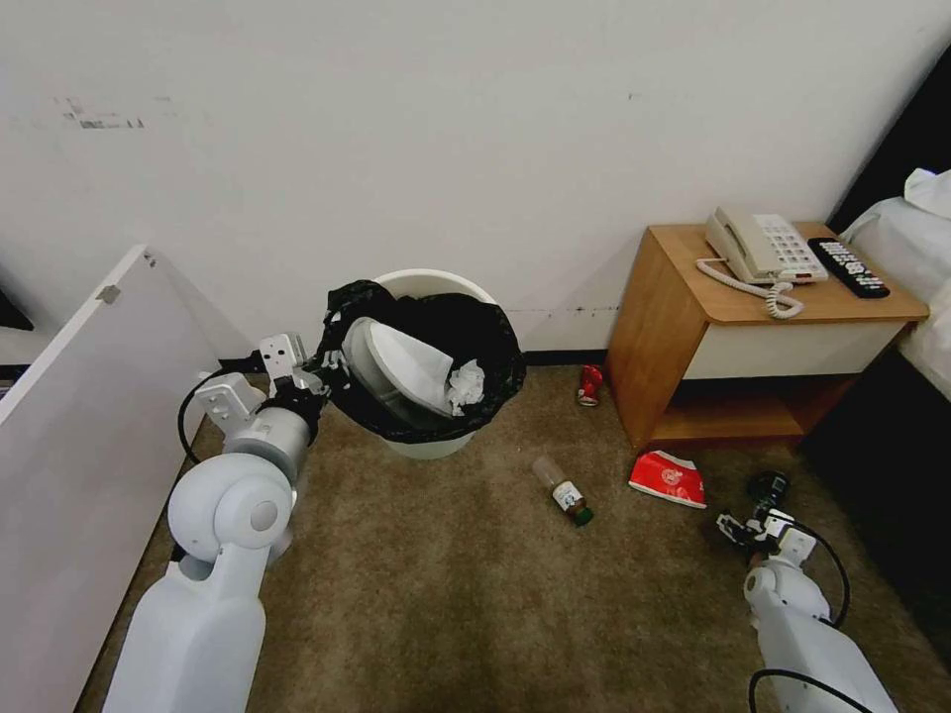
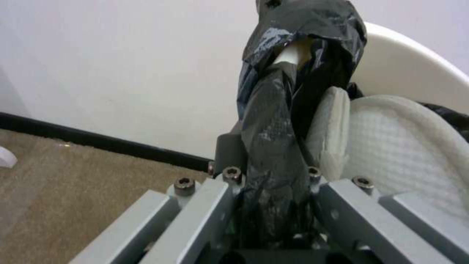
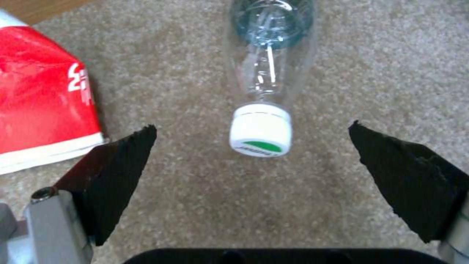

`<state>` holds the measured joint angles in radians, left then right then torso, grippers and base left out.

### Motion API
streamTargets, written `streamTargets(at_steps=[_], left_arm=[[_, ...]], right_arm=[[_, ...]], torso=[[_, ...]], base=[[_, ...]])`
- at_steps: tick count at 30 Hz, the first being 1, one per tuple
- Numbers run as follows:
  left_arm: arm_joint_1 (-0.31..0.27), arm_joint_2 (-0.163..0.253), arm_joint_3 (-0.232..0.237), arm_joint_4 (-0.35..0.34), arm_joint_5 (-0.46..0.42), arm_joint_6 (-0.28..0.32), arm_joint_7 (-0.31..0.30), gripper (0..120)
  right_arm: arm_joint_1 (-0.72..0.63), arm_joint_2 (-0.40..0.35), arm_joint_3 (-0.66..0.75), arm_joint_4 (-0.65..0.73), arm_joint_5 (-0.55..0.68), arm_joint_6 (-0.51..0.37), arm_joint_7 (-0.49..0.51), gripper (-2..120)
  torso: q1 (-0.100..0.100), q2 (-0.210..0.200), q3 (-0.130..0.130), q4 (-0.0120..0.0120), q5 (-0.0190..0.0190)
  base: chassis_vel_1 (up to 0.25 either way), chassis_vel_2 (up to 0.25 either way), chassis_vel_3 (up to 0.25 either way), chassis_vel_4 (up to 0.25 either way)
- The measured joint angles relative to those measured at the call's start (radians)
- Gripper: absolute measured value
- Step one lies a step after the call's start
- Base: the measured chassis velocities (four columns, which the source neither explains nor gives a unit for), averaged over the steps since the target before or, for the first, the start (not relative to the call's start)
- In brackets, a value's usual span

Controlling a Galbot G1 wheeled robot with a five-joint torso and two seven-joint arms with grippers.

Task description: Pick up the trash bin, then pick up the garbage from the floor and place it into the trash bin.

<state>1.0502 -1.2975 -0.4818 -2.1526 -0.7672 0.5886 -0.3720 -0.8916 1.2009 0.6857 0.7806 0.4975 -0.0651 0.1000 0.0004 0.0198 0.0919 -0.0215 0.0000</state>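
clear bottle (image 3: 269, 55) cut off by frame edge, cap lettering unreadable

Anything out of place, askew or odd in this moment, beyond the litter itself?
Yes: the trash bin sits tilted, its mouth toward the robot, with the left gripper shut on its bag-covered rim. A white slipper pokes out. The black liner is bunched unevenly. The right gripper hangs open over a clear bottle lying on the carpet.

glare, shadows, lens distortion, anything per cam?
Head view: wide-angle bowing, the nightstand leans outward, and its lower shelf sits in deep shadow. Left wrist view: specular glints on the trash bin liner clamped in the left tool. Right wrist view: bright highlights along the clear bottle ahead of the open right tool; faint shadow beside the red packet.
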Motion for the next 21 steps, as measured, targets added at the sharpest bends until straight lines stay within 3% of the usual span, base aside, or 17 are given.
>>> streamTargets(at_steps=[21], left_arm=[[0.006, 0.000, -0.005, -0.005, 0.000, -0.003, 0.002, 4]], right_arm=[[0.051, 0.022, 0.008, -0.076, -0.013, 0.019, -0.008, 100]], torso=[[0.000, 0.000, 0.000, 0.0001, -0.0001]], base=[[0.000, 0.000, 0.000, 0.000]])
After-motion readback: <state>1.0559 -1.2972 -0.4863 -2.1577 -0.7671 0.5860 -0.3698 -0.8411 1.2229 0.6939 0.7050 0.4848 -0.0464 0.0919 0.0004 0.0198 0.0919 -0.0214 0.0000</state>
